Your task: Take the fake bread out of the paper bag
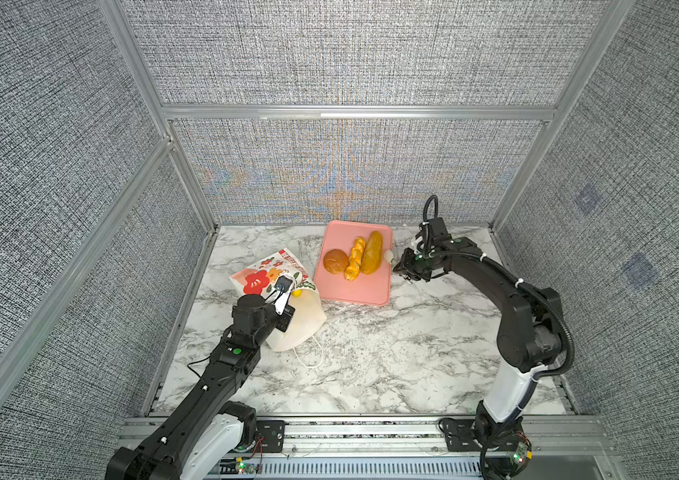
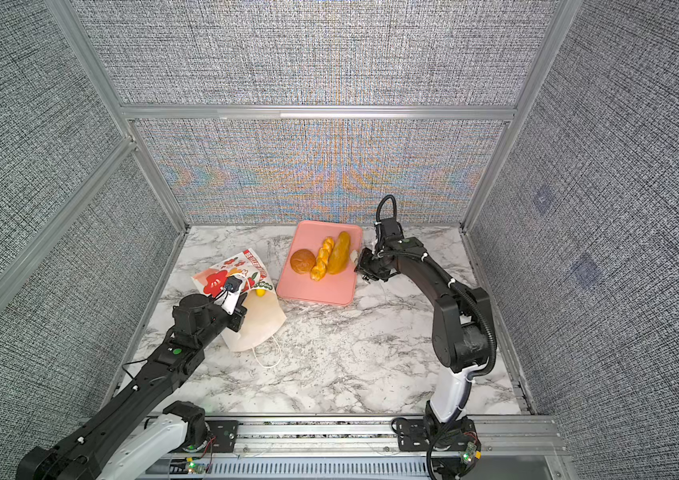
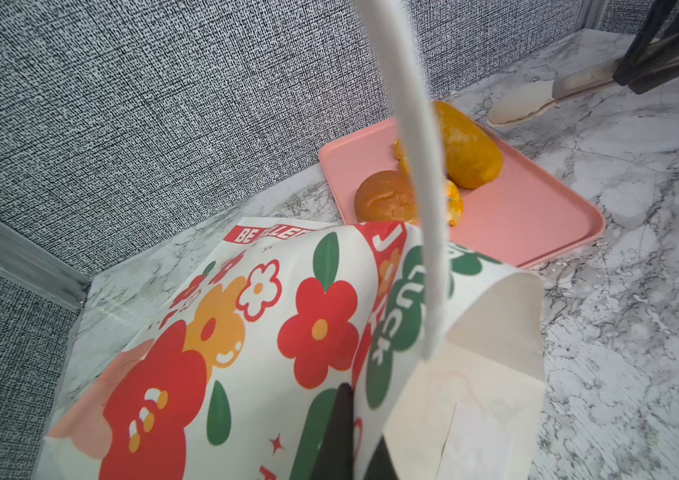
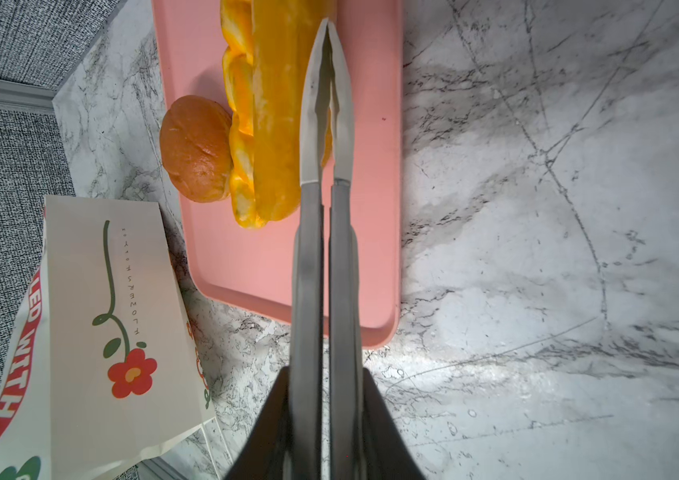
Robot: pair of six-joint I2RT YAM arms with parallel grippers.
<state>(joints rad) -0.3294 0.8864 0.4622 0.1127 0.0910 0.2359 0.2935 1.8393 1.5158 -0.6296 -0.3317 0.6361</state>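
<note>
Your left pincer pinches the paper bag rim; right pincer holds tongs pressed together, empty. Spread them before reaching the fake bread inside.

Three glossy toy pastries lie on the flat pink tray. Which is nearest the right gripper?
The long golden-yellow loaf: it lies at the pink tray edge beside the right gripper, while the twisted stick and round brown bun lie farther off.

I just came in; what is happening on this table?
The left gripper is pinched on the mouth of the paper bag, which is tipped over. A round bun, a twisted stick and a long loaf lie on the pink tray. The right gripper, holding a pair of tongs, is beside the loaf. A yellow piece shows in the bag's mouth.
</note>
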